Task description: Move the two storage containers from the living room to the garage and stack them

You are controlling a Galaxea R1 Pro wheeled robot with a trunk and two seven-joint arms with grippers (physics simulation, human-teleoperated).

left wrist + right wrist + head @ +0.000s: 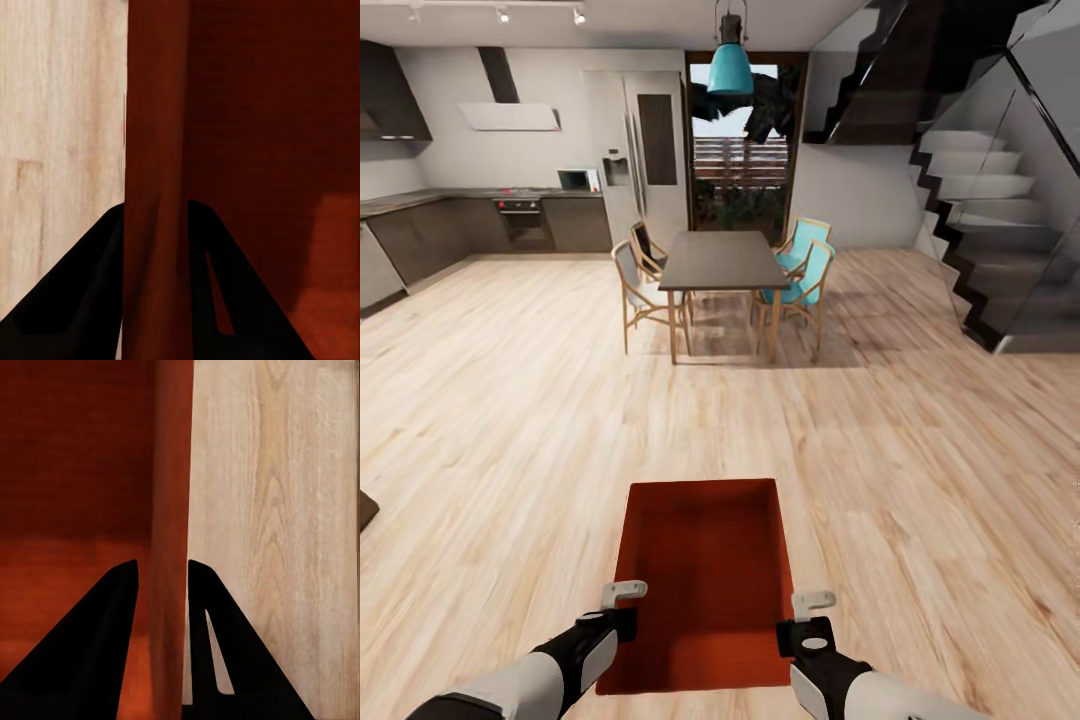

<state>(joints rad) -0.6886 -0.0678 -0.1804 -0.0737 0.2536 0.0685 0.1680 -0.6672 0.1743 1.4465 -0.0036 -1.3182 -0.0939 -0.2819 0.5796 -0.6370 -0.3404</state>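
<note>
I hold one orange-red open-top storage container (705, 590) level in front of me, above a light wood-plank floor (920, 470). My left gripper (622, 598) is shut on the container's left long wall, and my right gripper (812, 608) is shut on its right long wall. In the left wrist view the left gripper (155, 208) has its two dark fingers either side of the thin wall (154, 135), with the ribbed bottom (255, 112) beside it. The right wrist view shows the right gripper (163, 564) straddling the opposite wall (172, 457) the same way.
Ahead stands a dark dining table (720, 260) with wooden and teal chairs (805, 270). Kitchen counters (420, 235) run along the left, and a staircase (990, 230) rises on the right. A glass door (745, 150) is at the back. Wide floor lies between me and the table.
</note>
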